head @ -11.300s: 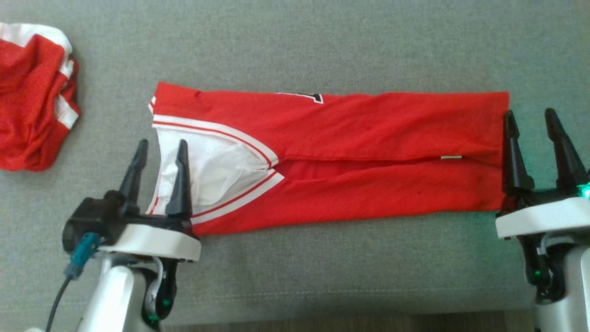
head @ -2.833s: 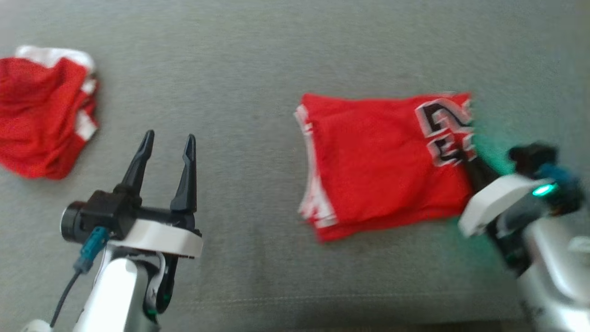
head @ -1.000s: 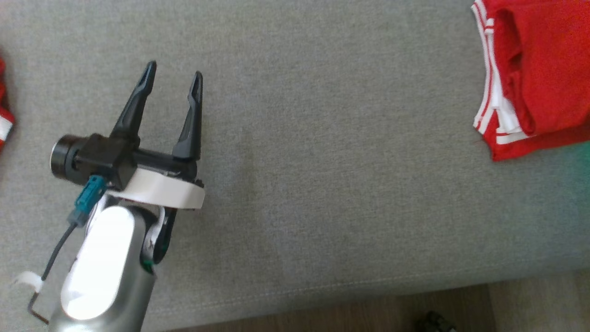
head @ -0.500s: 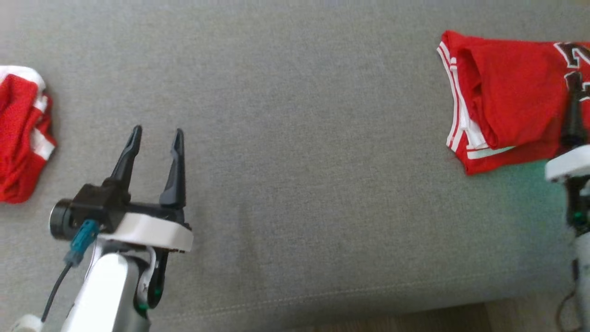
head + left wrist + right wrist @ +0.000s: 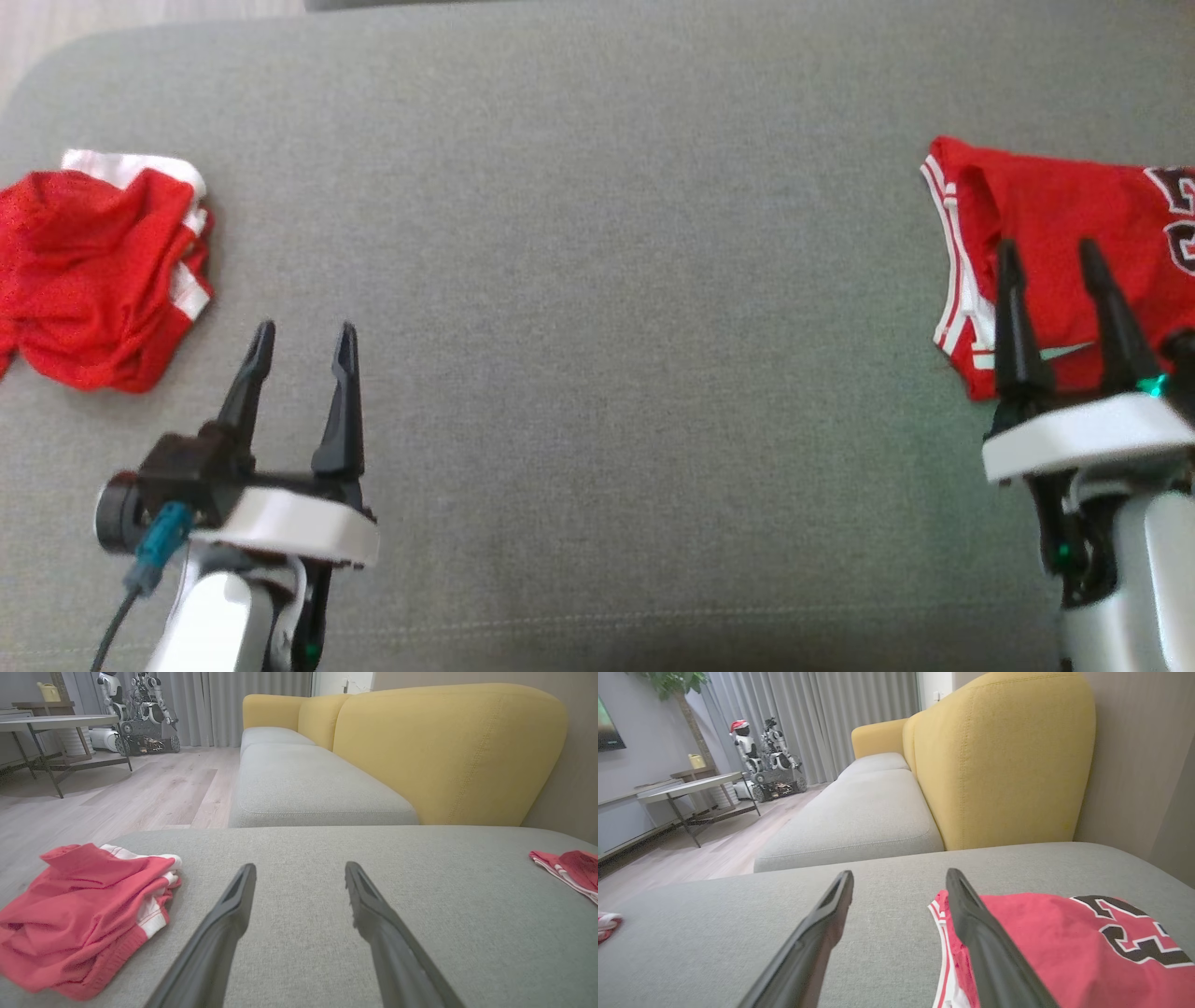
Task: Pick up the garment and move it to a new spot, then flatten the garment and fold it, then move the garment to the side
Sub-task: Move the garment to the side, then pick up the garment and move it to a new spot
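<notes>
The garment (image 5: 1055,224) is a red jersey with white trim and a black number. It lies folded flat at the right end of the grey cushion (image 5: 597,280), and it shows in the right wrist view (image 5: 1064,942) and at the far right of the left wrist view (image 5: 567,870). My right gripper (image 5: 1047,245) stands open over its near left part, nothing between its fingers (image 5: 900,872). My left gripper (image 5: 306,329) is open and empty above bare cushion at the lower left (image 5: 300,867).
A second red garment (image 5: 93,271) lies crumpled at the cushion's left end (image 5: 79,910). A yellow backrest (image 5: 444,751) rises behind the cushion. Beyond it are a wooden floor (image 5: 154,788), a table (image 5: 56,723) and another robot (image 5: 770,756).
The head camera has swung, so the whole picture has shifted. The garment, earlier a long strip, is now folded and lies at the right. The right gripper has come fully into view, open.
</notes>
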